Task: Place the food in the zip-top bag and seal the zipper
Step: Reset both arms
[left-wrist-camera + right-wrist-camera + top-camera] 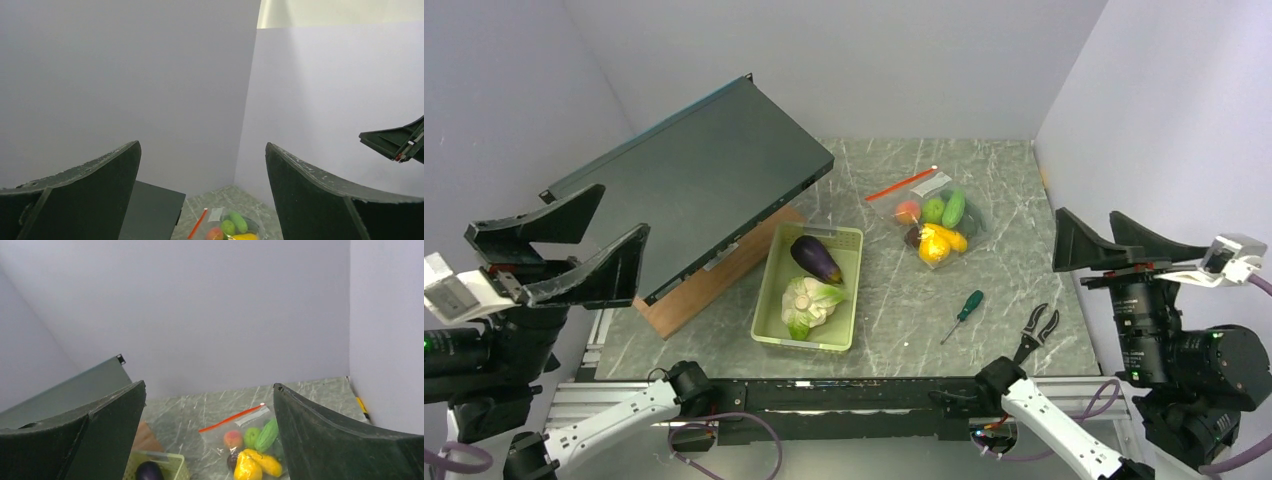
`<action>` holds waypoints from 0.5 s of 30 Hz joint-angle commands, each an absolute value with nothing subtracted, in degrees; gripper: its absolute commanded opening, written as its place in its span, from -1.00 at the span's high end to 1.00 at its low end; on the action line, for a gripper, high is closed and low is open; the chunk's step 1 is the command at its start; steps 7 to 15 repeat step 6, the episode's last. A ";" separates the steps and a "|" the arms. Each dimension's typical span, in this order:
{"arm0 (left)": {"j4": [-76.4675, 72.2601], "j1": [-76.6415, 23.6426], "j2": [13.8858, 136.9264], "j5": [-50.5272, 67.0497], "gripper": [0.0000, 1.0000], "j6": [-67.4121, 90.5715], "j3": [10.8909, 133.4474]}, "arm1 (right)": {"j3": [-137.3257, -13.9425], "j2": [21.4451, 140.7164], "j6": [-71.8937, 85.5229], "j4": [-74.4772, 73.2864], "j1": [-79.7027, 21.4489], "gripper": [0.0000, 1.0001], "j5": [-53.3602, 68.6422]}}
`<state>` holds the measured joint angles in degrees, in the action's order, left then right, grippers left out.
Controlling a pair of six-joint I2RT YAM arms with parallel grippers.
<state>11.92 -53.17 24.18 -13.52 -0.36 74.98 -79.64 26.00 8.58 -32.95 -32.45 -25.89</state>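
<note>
The clear zip-top bag (pixel 932 215) lies flat on the marble table at back centre-right. Inside it are several toy food pieces: a peach (pixel 907 211), green pieces (pixel 953 208), yellow pieces (pixel 936 242) and a small dark purple one (pixel 913 236). Its orange-red zipper (pixel 901 184) runs straight along the far-left edge. The bag also shows in the right wrist view (pixel 250 445) and low in the left wrist view (pixel 230 227). My left gripper (pixel 574 245) is open and empty, raised at the left. My right gripper (pixel 1114 245) is open and empty, raised at the right.
A pale green tray (pixel 776 300) holds a purple eggplant (pixel 816 259) and a pale cabbage (pixel 809 302). A dark panel (pixel 694 180) leans on a wooden block (pixel 714 280). A green-handled screwdriver (pixel 965 310) and pliers (pixel 1037 330) lie near the front edge.
</note>
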 commanded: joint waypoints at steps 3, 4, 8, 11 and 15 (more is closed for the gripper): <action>12.47 -52.96 22.59 -16.62 -0.99 0.70 74.28 | -78.48 24.97 10.34 -32.18 -32.41 -1.00 -28.99; 12.55 -53.00 22.63 -16.55 -0.99 0.70 74.15 | -78.27 25.19 10.59 -32.58 -32.43 -1.00 -28.50; 12.50 -53.01 22.88 -16.50 -0.99 0.70 74.01 | -78.13 25.17 10.48 -32.52 -32.20 -1.00 -26.87; 12.50 -53.01 22.88 -16.50 -0.99 0.70 74.01 | -78.13 25.17 10.48 -32.52 -32.20 -1.00 -26.87; 12.50 -53.01 22.88 -16.50 -0.99 0.70 74.01 | -78.13 25.17 10.48 -32.52 -32.20 -1.00 -26.87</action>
